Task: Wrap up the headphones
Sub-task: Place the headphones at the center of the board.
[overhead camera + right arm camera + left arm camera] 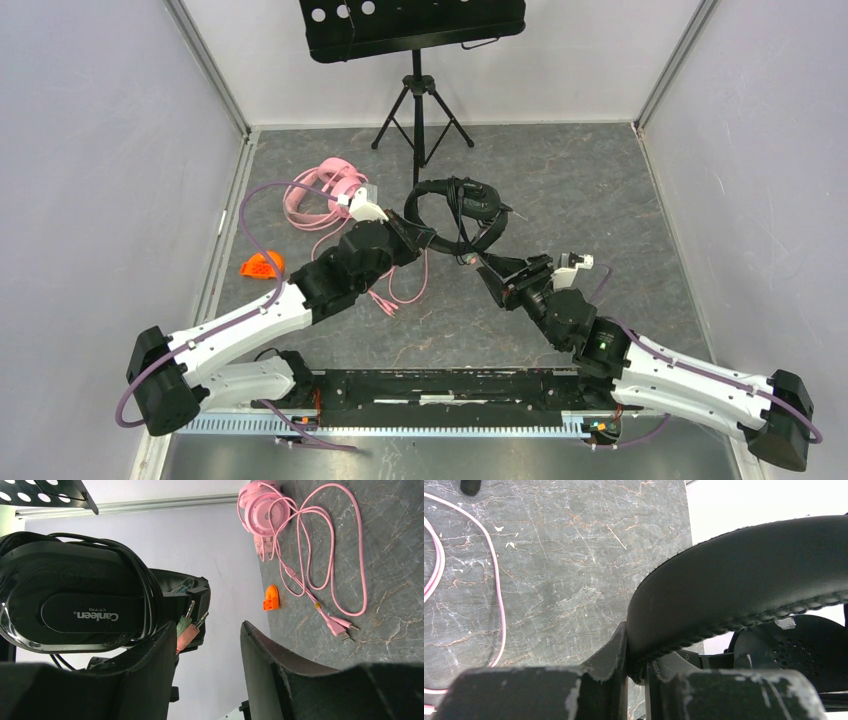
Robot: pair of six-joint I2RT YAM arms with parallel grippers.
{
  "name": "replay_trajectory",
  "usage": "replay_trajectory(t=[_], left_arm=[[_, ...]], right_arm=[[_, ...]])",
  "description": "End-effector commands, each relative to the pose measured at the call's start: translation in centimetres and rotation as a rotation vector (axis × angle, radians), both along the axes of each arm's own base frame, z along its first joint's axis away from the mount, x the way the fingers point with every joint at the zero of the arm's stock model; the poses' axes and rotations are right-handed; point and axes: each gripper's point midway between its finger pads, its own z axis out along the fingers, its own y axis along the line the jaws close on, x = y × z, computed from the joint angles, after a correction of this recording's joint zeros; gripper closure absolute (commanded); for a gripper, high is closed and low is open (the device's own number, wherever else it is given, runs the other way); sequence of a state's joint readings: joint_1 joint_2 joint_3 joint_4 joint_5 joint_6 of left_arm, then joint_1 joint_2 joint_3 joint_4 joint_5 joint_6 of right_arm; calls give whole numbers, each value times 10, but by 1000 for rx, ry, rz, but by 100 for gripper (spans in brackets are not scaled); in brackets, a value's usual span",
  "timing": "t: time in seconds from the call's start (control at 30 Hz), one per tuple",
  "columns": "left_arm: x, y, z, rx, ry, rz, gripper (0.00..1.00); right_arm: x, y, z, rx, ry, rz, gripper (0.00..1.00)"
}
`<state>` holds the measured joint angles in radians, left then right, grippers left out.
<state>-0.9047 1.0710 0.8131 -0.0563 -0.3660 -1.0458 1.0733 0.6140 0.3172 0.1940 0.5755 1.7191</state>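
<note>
The black headphones are held up above the table, their thin black cable wound round the ear cup. My left gripper is shut on their padded headband, pinched between the two fingers. My right gripper is open and empty just in front of the cup. The cable's green and pink plugs stick out beside its left finger. The pink headphones lie on the table at the back left, their long pink cable spread loose.
A black tripod music stand stands at the back centre, close behind the black headphones. A small orange object lies on the table left of my left arm. White walls enclose the grey marbled table on three sides.
</note>
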Motion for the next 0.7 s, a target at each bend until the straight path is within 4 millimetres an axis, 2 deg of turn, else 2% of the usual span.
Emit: replay_trajectory(t=[0.0, 0.4, 0.67], left_arm=[[9, -1, 23, -50, -76, 27, 98], [9, -3, 19, -49, -69, 19, 98], [8, -4, 15, -57, -63, 14, 98]], right_arm=[[-1, 4, 18, 46, -35, 13, 46], [-2, 14, 22, 63, -44, 44, 46], [2, 14, 22, 85, -44, 24, 48]])
